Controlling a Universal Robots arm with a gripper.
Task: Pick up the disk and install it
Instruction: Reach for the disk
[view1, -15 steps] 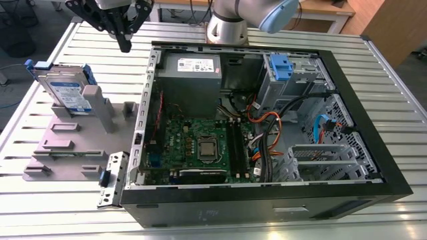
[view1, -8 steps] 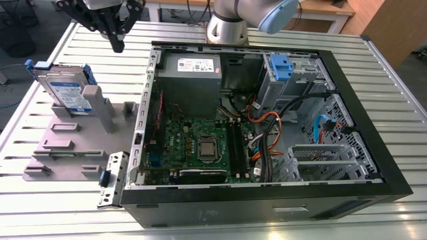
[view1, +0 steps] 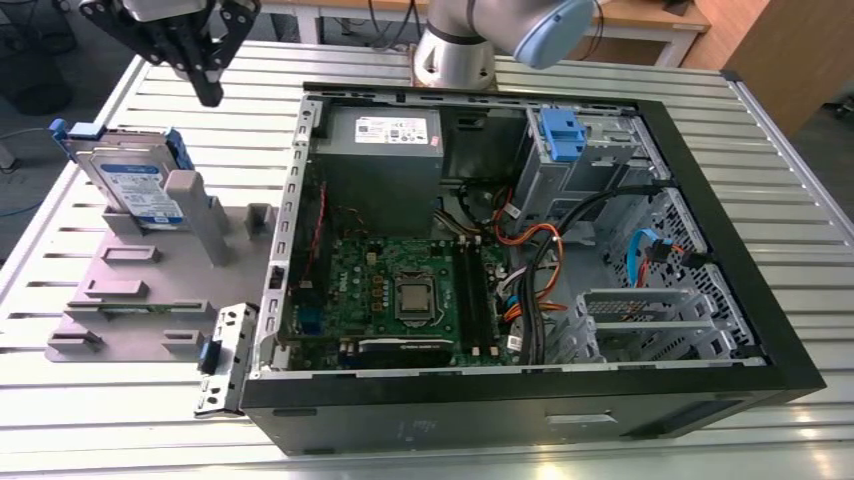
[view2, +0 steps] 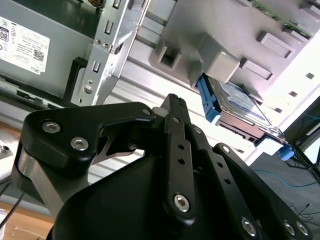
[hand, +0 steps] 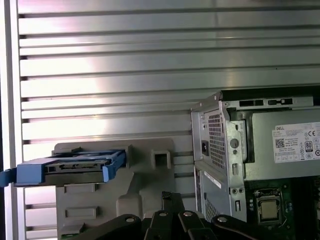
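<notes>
1. Closest to both wrist cameras is the black linkage of my gripper, fingers pressed flat together and clenched on nothing
2. Past those fingers, in the second wrist view, the disk shows silver with blue plastic along its edge; I am not touching it
3. From the exterior view the disk stands on its edge, leaning a little, with its blue-and-white label facing the camera and its lower part seated in the grey holder
4. Seen from the first wrist view, the disk is edge-on, a thin blue-framed slab sitting across the holder
5. My gripper hangs in the air in the exterior view, tip pointing down, near the disk but clearly apart from it and above the bare slats
6. The holder lies flat on the ribbed metal table, just beside the open computer case, on the exterior view's left of it
7. Inside the case, the grey power-supply box sits in the far corner nearest the disk, and the green motherboard lies below it in the picture
8. A second blue carrier sits in the drive cage on the exterior view's right of the power-supply box, with black and orange cables trailing beneath it
9. The arm base stands on the table beyond the case's far wall
</notes>
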